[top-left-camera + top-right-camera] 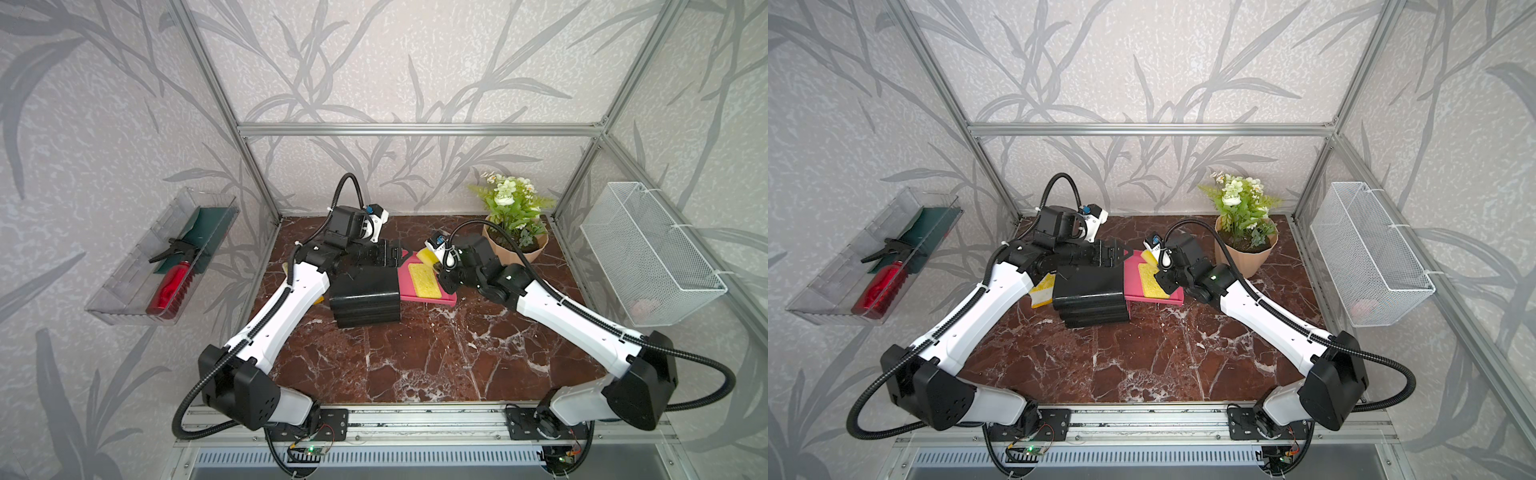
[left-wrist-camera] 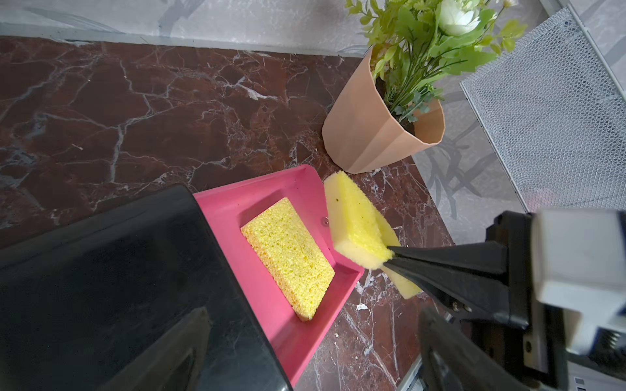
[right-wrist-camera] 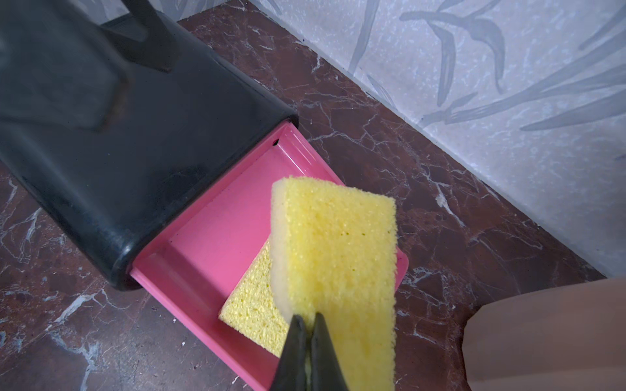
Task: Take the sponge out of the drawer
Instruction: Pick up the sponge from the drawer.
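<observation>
A pink drawer [image 1: 404, 286] [image 1: 1133, 272] [image 2: 237, 206] [image 3: 210, 237] stands pulled out of a black cabinet [image 1: 365, 295] [image 3: 135, 152]. One yellow sponge [image 1: 423, 280] [image 2: 291, 254] [image 3: 250, 304] lies flat in it. My right gripper [image 3: 308, 316] [image 1: 436, 259] [image 2: 389, 254] is shut on the edge of a second yellow sponge [image 1: 427, 256] [image 1: 1147, 257] [image 2: 355, 220] [image 3: 338, 254], held tilted above the drawer's outer end. My left gripper [image 2: 313, 311] [image 1: 382, 253] hovers open over the cabinet's top, holding nothing.
A third yellow sponge [image 1: 1042, 293] lies on the marble table left of the cabinet. A potted plant [image 1: 515, 232] stands close behind my right arm. A wire basket [image 1: 648, 257] hangs on the right wall, and a clear tray [image 1: 166, 257] with a red spray bottle on the left.
</observation>
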You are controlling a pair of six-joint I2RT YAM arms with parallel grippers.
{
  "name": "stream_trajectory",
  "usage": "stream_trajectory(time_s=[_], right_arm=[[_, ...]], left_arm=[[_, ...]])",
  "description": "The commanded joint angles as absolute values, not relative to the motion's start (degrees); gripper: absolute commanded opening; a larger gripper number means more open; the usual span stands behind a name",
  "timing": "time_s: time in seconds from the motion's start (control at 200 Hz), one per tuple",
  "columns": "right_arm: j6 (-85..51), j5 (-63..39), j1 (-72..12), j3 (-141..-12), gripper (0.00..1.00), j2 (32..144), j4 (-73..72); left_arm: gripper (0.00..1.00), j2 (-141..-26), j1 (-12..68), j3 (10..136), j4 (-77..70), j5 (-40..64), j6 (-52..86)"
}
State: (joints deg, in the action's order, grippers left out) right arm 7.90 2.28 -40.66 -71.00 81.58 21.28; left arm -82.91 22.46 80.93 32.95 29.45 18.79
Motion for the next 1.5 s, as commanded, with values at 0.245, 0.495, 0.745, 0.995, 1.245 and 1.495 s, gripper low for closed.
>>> stream_trajectory(time_s=[0.245, 0.495, 0.745, 0.995, 1.245, 1.495], right_arm=[[13.33, -0.84, -41.00, -71.10, 0.04, 77.35, 22.99], [16.07, -0.24, -42.83, -71.21, 0.05, 76.47, 24.39], [17.39, 1.25, -45.16, -70.78, 0.05, 74.43, 25.32], [19.77, 1.42, -46.66, -69.34, 0.06, 73.30, 25.74], [21.33, 1.21, -46.81, -68.24, 0.06, 73.54, 25.26], [24.19, 1.04, -47.71, -67.20, 0.06, 73.30, 22.94]], left_arm=[[0.92, -87.75, 22.59, 87.89, 43.27, 36.41, 16.90], [0.91, -89.83, 22.57, 90.28, 48.27, 39.56, 16.41], [0.89, -90.66, 22.59, 90.83, 47.55, 42.95, 18.49], [0.88, -88.96, 22.57, 90.18, 47.53, 43.01, 18.90], [0.87, -87.62, 22.55, 89.13, 48.13, 41.94, 19.16], [0.85, -88.95, 22.57, 88.81, 47.99, 44.49, 20.28]])
